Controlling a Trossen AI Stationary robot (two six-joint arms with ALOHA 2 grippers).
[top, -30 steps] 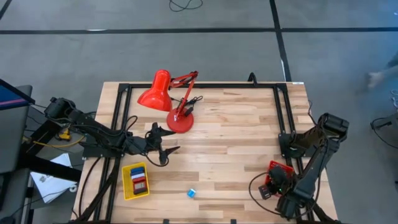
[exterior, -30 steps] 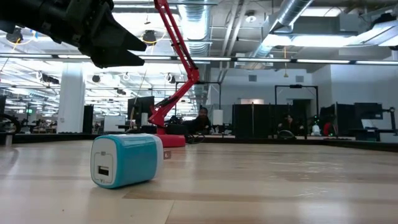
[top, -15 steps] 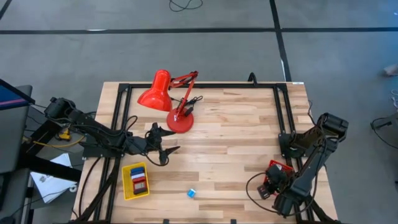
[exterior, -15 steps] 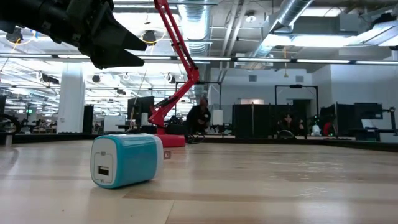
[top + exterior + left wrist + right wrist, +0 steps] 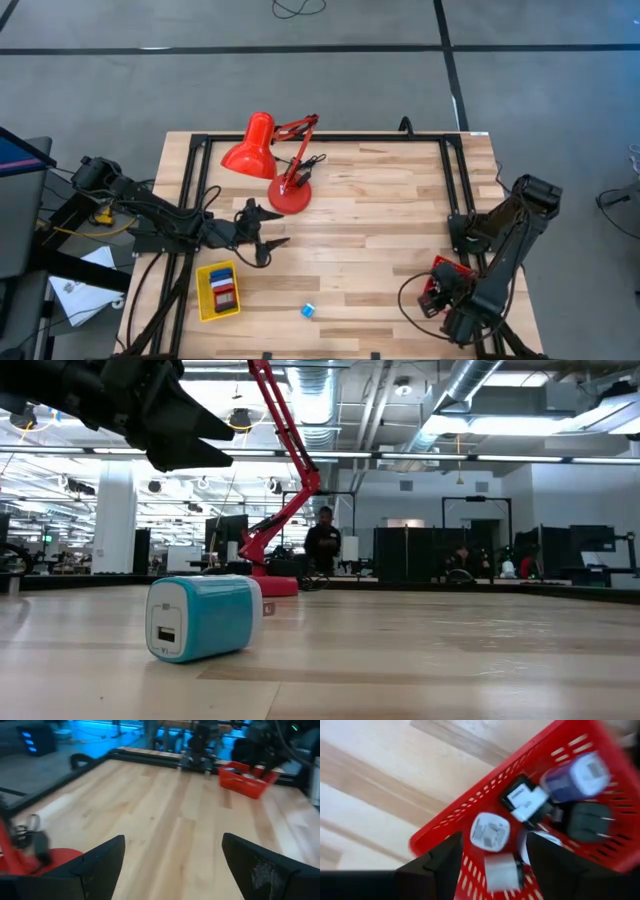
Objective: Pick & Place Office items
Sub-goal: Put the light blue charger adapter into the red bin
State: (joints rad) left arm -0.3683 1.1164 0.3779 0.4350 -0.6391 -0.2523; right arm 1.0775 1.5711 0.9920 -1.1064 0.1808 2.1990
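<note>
The office items are small plug-like blocks. A blue-and-white one [image 5: 308, 311] lies alone on the table near the near edge and looks large in the low view [image 5: 205, 618]. A few lie in the yellow tray [image 5: 218, 290]. Several white, blue and black ones [image 5: 490, 832] lie in the red tray [image 5: 445, 832]. My right gripper [image 5: 492, 870] is open and points down into the red tray [image 5: 447, 268], with a white block between its fingers that it does not touch. My left gripper [image 5: 265, 241] is open, in the air beyond the yellow tray.
A big red desk lamp [image 5: 275, 160] stands at the table's far left, with its base close to my left gripper. A black frame rail [image 5: 455, 190] runs along the table's sides. Bare wood lies between the two trays. A person [image 5: 322, 545] stands in the room behind.
My right arm has swayed a little while its gripper stays over the red tray. Nothing on the table has moved. The person in the room behind has stood up.
</note>
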